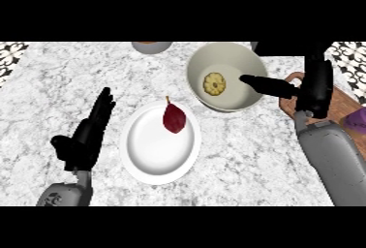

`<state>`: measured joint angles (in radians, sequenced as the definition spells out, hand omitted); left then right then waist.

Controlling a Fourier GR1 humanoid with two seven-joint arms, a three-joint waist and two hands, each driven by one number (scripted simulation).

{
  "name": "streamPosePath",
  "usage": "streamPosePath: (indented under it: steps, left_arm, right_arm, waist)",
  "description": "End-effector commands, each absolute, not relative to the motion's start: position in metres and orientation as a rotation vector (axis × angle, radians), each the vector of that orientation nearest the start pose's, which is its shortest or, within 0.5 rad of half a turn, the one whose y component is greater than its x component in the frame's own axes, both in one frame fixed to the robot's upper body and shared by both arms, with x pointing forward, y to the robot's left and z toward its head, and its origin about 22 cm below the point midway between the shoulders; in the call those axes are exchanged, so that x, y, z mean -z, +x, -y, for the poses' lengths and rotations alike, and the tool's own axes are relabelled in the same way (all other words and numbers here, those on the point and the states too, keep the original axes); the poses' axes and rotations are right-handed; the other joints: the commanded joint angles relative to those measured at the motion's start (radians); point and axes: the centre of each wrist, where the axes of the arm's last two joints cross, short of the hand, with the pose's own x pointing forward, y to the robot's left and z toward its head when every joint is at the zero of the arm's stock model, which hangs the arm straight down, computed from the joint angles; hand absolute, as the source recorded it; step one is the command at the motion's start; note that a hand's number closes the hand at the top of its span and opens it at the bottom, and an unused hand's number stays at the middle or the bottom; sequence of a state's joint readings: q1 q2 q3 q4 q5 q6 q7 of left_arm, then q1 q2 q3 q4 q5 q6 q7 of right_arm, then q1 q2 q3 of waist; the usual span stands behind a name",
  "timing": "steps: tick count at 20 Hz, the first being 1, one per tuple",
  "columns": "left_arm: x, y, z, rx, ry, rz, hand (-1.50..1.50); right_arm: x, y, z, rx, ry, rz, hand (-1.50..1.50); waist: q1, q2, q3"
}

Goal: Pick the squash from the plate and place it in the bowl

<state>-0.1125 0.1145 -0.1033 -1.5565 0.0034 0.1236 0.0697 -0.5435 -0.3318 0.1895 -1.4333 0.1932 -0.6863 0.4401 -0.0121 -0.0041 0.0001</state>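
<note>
One squash (214, 84) in bowl (247, 58), right robot hand (275, 87) seemingly at rim, fingers straight.

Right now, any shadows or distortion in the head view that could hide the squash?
Head view: even light, no glare. The squash shows plainly in the bowl; the right hand casts no visible shadow on it. The round plate looks taller than wide, stretched by the view. The red leaf-shaped item on it is clear.
</note>
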Motion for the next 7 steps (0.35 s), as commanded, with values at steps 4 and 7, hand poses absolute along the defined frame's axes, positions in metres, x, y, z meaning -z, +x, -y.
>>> streamPosePath:
  steps: [4, 7]
  left_arm:
    - [-0.028, 0.276, -0.218, 0.099, 0.073, 1.595, 0.0]
    - [-0.041, 0.285, -0.208, 0.104, 0.059, 1.59, 0.0]
  right_arm:
    - [-0.109, 0.298, 0.225, 0.066, -0.544, 1.675, -1.5]
    - [-0.094, 0.296, 0.227, 0.065, -0.575, 1.659, -1.5]
  waist:
    - [0.008, 0.003, 0.0]
    - [0.011, 0.004, 0.0]
